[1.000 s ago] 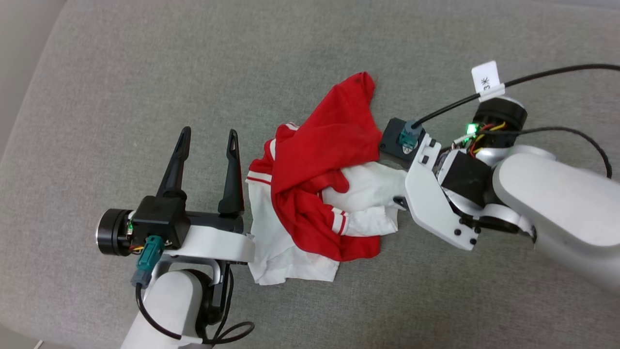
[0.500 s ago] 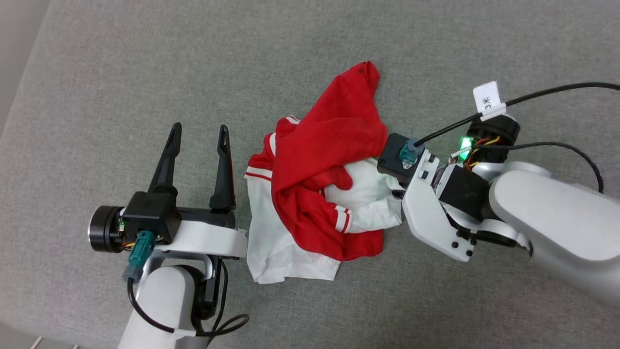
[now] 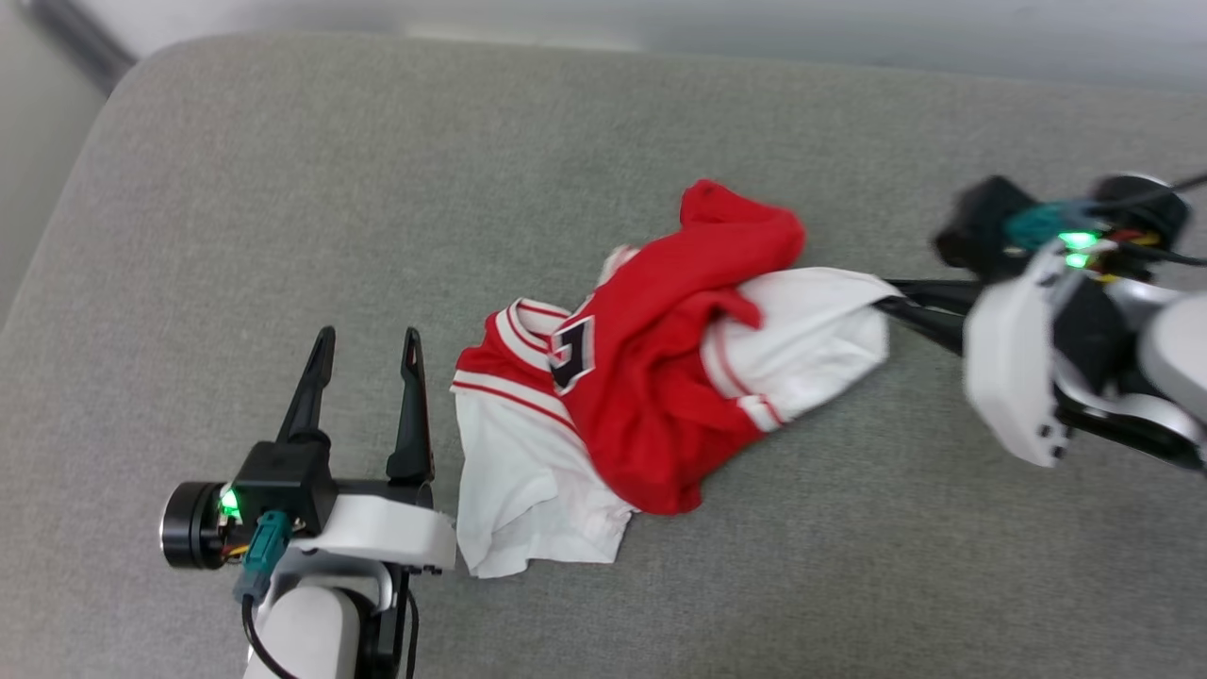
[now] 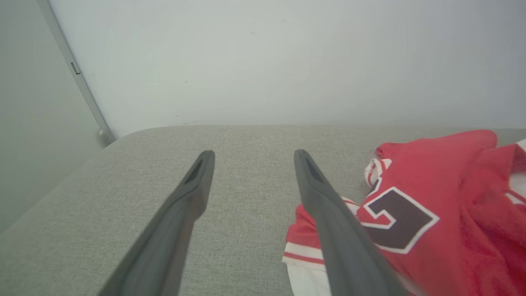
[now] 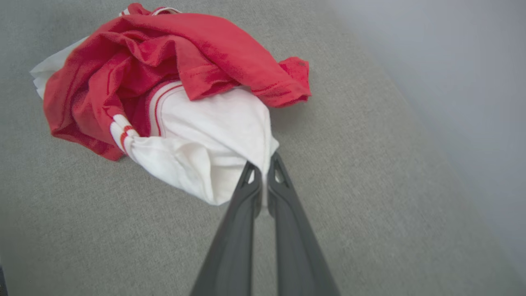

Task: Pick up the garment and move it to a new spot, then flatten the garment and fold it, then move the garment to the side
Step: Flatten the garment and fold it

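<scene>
Garment (image 3: 651,415) lies crumpled on the grey cushion (image 3: 283,189), stretched out between the two grippers. The right gripper (image 3: 886,300) has its two dark fingers pressed together on a fold of the white sleeve (image 3: 811,330), so the cloth is pinched at the very fingertips. From there the red body spreads away ahead of those tips, toward the left gripper.

In the right wrist view, the right gripper (image 5: 263,168) clamps the white sleeve (image 5: 205,139) right at its tips. The sleeve is pulled into a taut cone running into the fingers, and the rest of the garment (image 5: 205,53) heaps up beyond and to the view's left of them. A red-and-white striped cuff (image 5: 123,131) sits off to the left of the fingers.

The left gripper (image 3: 368,335) is held level well above the cushion with its fingers spread wide apart and nothing between them. The garment's white lower part (image 3: 509,490) lies just beside its right finger, with a thin strip of grey showing between them in the head view.

In the left wrist view, the left gripper (image 4: 253,153) points toward a pale wall (image 4: 287,61). The black, white-edged lettering (image 4: 394,224) sits just to the right of its right finger.
</scene>
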Robot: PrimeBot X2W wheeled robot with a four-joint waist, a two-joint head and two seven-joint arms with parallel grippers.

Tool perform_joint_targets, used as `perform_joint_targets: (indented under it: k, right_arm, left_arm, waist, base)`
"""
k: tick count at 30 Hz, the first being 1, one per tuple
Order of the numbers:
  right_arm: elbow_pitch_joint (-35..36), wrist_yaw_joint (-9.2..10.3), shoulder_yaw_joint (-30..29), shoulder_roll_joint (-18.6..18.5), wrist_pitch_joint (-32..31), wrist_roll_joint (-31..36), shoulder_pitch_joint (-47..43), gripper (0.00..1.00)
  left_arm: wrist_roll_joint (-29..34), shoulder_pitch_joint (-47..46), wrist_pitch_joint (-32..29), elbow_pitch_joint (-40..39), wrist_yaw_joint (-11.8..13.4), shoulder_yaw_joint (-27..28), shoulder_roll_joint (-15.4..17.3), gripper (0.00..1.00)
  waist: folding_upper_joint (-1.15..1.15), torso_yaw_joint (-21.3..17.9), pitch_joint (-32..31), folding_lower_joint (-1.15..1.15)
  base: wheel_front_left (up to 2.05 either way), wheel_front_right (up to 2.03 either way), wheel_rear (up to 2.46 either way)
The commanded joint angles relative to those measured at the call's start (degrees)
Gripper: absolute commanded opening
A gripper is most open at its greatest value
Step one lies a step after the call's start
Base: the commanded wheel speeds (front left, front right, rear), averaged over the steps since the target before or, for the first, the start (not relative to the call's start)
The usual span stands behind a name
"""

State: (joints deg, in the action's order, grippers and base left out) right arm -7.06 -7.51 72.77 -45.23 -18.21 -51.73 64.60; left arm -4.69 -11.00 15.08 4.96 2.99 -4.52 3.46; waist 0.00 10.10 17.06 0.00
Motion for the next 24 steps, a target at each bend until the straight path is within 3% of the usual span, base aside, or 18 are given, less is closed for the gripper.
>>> perform_joint_targets:
  k: [1, 7, 12, 18, 23, 24]
  right_arm:
    - [0.41, 0.04, -0.64, -2.05, 1.33, -1.27, -1.96, 0.00]
    - [-0.09, 0.04, -2.83, -9.88, 4.98, -5.47, -9.89, 0.00]
    - [-2.91, 0.04, -3.44, -13.07, 6.35, -8.50, -19.00, 0.00]
    - [-6.93, 0.04, -3.33, -12.09, 6.41, -11.59, -28.92, 0.00]
    - [-9.24, 0.03, -5.86, -9.88, 9.69, -11.47, -32.10, 0.00]
    - [-9.62, 0.05, -6.87, -9.70, 10.69, -10.90, -31.94, 0.37]
  left_arm:
    - [0.45, 1.08, 0.12, 0.04, -0.30, 0.40, -0.02, 1.00]
    - [0.99, 3.46, 0.12, 0.44, -0.92, 0.96, -0.12, 1.00]
    - [1.28, 3.88, 0.12, 0.94, -1.31, 1.00, -0.22, 1.00]
    - [1.47, 4.11, 0.12, 1.46, -1.51, 0.77, -0.35, 1.00]
    - [1.76, 4.83, 0.12, 2.20, -1.80, 0.99, -0.38, 1.00]
    - [1.81, 4.96, 0.12, 2.37, -1.88, 1.07, -0.36, 1.00]
  waist:
    - [0.00, -1.70, -2.09, 0.00]
    - [0.00, -3.66, -3.97, 0.00]
    - [0.00, -4.30, -4.54, 0.00]
    - [0.00, -4.47, -4.91, 0.00]
    - [0.00, -4.91, -6.23, 0.00]
    - [0.00, -5.06, -6.68, 0.00]
  base:
    - [0.00, 0.00, 0.00]
    - [0.00, 0.00, 0.00]
    - [0.00, 0.00, 0.00]
    - [0.00, 0.00, 0.00]
    - [0.00, 0.00, 0.00]
    - [0.00, 0.00, 0.00]
